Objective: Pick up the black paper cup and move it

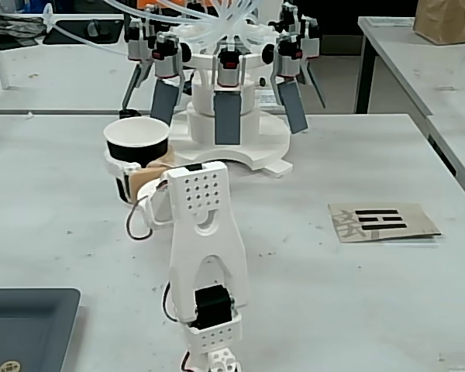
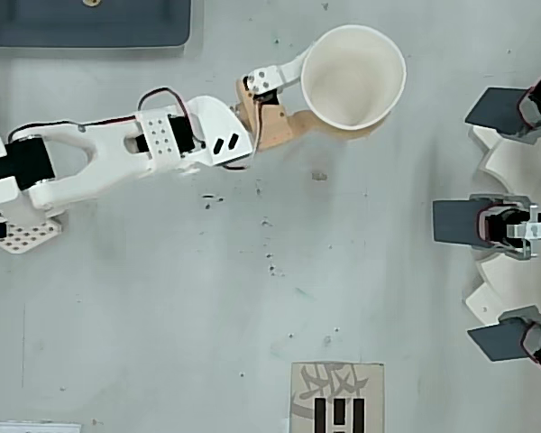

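Note:
The black paper cup point(image 1: 137, 147) stands upright left of centre in the fixed view, with a black wall and a white rim. From overhead, the cup point(image 2: 353, 77) shows its white inside at the top of the frame. My gripper point(image 1: 136, 169) holds it low on the wall, the white finger point(image 2: 279, 75) on one side and the tan finger point(image 2: 284, 126) on the other. In the overhead view the gripper point(image 2: 323, 97) has its fingertips hidden under the rim. I cannot tell whether the cup's base touches the table.
A white round machine point(image 1: 232, 132) with several dark paddles and clear tubes stands just behind the cup, and its paddles point(image 2: 464, 222) line the overhead view's right edge. A card with black characters point(image 1: 381, 222) point(image 2: 336, 401) lies on the table. A dark grey tray point(image 1: 27, 325) point(image 2: 86, 23) sits by the arm's base.

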`<state>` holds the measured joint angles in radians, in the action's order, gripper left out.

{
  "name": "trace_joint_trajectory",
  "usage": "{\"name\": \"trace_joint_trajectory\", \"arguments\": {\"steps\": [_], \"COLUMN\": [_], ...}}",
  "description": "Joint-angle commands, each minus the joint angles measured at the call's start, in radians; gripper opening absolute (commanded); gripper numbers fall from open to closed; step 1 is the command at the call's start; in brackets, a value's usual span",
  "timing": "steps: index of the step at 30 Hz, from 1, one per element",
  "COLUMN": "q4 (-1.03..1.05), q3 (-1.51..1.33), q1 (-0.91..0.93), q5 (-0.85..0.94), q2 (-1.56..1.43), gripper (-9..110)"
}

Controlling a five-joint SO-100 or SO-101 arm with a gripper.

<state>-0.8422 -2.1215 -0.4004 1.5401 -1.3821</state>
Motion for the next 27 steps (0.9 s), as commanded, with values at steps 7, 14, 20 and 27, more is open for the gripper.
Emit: {"name": "trace_joint_trajectory", "arguments": {"steps": [7, 14, 20, 27], "q4": [-0.048, -0.069, -0.083, -0.083], "q3": [-0.140, -0.268, -0.336, -0.351], "q1": [0.044, 0.084, 0.120, 0.184], "q5": [0.014, 0.021, 0.032, 0.048], "q2": [-0.207, -0.313, -0.364, -0.371], "gripper": [9, 8, 8, 8]}}
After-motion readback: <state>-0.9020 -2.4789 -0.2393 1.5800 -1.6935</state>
